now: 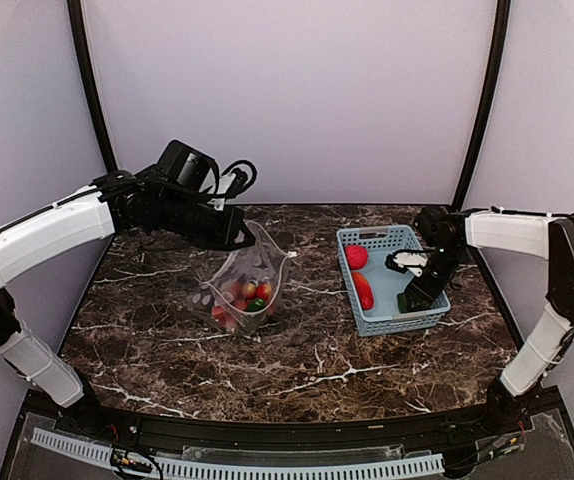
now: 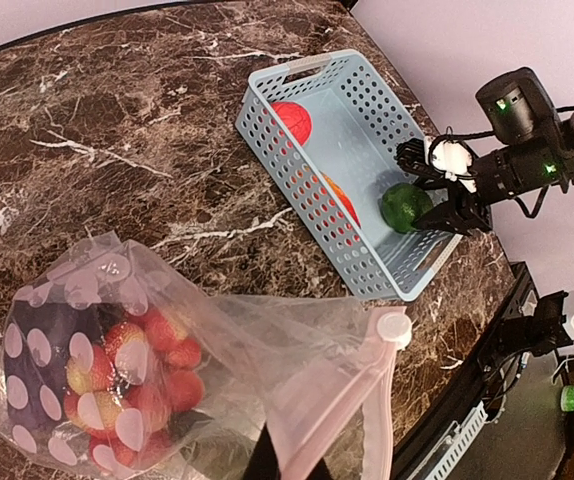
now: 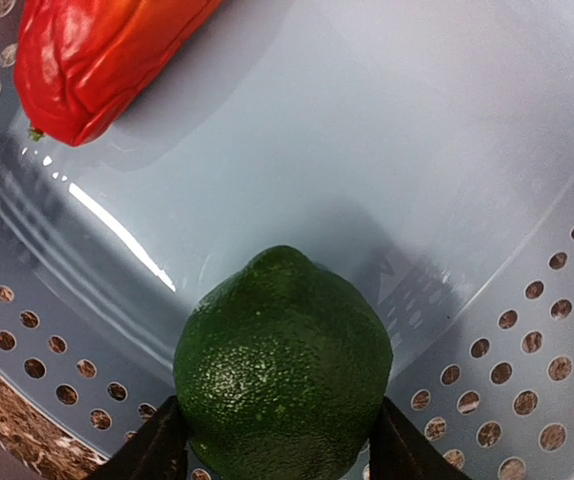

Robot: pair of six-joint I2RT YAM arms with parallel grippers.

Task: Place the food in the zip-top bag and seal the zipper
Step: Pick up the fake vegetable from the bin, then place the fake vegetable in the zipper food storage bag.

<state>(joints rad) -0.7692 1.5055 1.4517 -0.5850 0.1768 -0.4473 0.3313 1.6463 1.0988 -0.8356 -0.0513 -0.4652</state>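
We see the left gripper [image 1: 235,232] raised over the brown marble table [image 1: 167,340], clamped on the top edge of the clear floppy zip-top bag with pale spots [image 1: 247,285], which hangs upright from it with its base on the table. In the left wrist view only a sliver of dark finger shows under the film, so we read the grip mostly from the top view. The bag mouth is unsealed. The thin pale zipper strip [image 2: 342,385] runs loose along it, and a small slider sits at its far end. Inside the bag we make out the cluster of small red berries [image 2: 157,365]. Something green shows low in the bag in the top view; we cannot tell which piece it is. The right gripper [image 3: 279,452] is down inside the light-blue perforated plastic basket [image 1: 422,235], fingers pressed on both sides of the round green avocado-like piece [image 3: 282,365] at the basket's near end. We cannot tell whether it is off the floor. Also in the basket are the red-orange pepper [image 1: 364,290], mid-basket on the left side, and the round red tomato [image 1: 356,257] at the far end. Basket and bag stand well apart.
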